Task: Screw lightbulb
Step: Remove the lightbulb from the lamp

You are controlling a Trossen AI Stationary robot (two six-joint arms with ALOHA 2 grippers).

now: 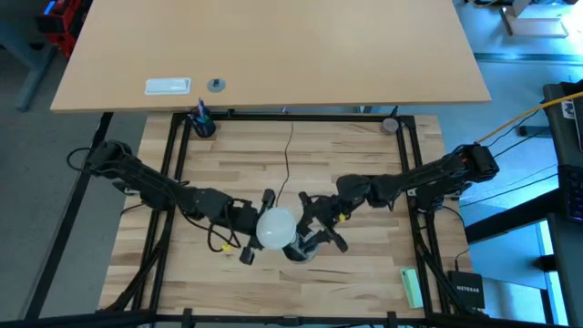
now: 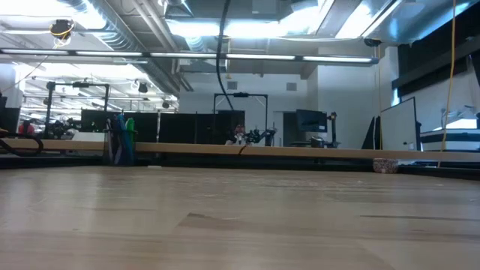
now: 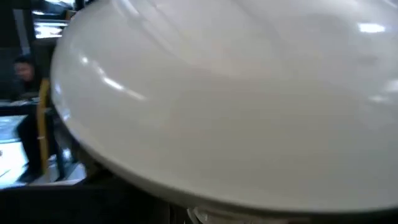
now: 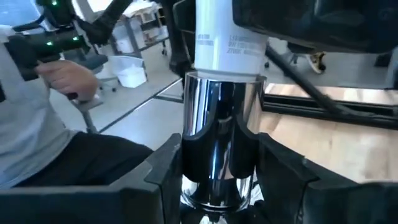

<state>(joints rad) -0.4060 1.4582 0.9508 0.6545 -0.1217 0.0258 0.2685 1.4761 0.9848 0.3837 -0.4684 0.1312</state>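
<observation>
The lightbulb [image 1: 276,228], a frosted white dome, hangs above the middle of the wooden table. Its dome [image 3: 224,106] fills the left wrist view. My left gripper [image 1: 258,228] reaches it from the left and is shut on it. Just right of the bulb is a shiny silver socket [image 4: 217,124]. The bulb's white printed neck [image 4: 227,43] stands in the socket's top. My right gripper [image 1: 314,239] comes from the right and is shut on the socket. The low view shows neither gripper. My left gripper holds the lightbulb from the table's left side, fingers about level. The dome [image 3: 186,137] hides the fingers from above, but the right wrist view shows them on either side of the bulb's white neck. The bulb is clear of the table. My right gripper pinches the socket's round silver wall [image 4: 214,162] between its two fingers [image 4: 163,177], one on each side. The fingers come about level from the table's right and lie across the socket. The socket stands upright in the hold, the bulb's neck in its top.
A thin black cord [image 1: 290,159] runs from the socket toward the far edge. A blue holder [image 1: 201,123] stands at the far left corner and a green object [image 1: 412,287] lies near the front right. A seated person [image 4: 50,124] is beyond the table.
</observation>
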